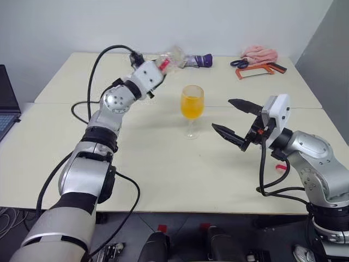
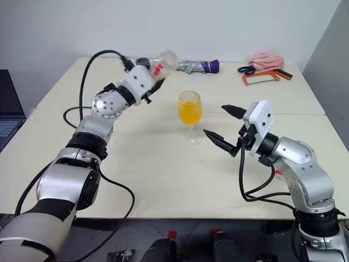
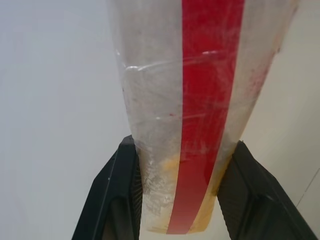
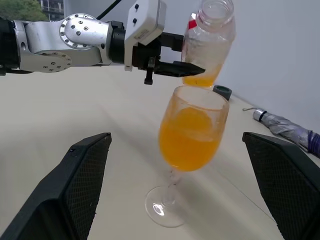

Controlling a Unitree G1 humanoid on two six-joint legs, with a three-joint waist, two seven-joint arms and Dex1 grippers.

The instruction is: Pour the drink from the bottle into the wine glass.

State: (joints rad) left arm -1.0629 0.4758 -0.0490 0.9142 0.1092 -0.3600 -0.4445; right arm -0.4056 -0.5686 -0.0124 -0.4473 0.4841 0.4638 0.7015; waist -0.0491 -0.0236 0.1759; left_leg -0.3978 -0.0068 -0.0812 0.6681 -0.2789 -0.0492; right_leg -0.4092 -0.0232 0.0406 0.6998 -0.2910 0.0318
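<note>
Closest to the robot, on its right side, the right gripper point(image 1: 235, 119) hangs well above the pale table point(image 1: 163, 174). Its two black fingers are spread wide apart and nothing is between them. They point toward the wine glass point(image 1: 192, 111), which stands a little way in front of them — near, but not touching.

The wine glass stands upright on its round foot in the middle of the table. Its bowl is more than half full of the drink point(image 4: 189, 135), an orange-yellow juice.

A bit farther back, on the robot's left side, the left gripper point(image 4: 180, 56) is held up in the air. Its black fingers point(image 3: 117, 195) are squeezed tight on both sides of the bottle point(image 4: 207, 42). The bottle is clear with a red strip down its side. In the right wrist view it stands almost upright with its open mouth on top, and there is no cap on it. Only a little juice sits at its bottom end, by the fingers. The bottle is up behind the glass and off to the robot's left — not over the bowl.

Far back on the table lie a folded umbrella point(image 2: 199, 66) with a purple end, black scissors point(image 2: 246, 69), an orange-framed hand saw point(image 2: 263, 77) and a pink cloth point(image 2: 266, 59). A laptop point(image 1: 7, 103) sits at the far left edge.
</note>
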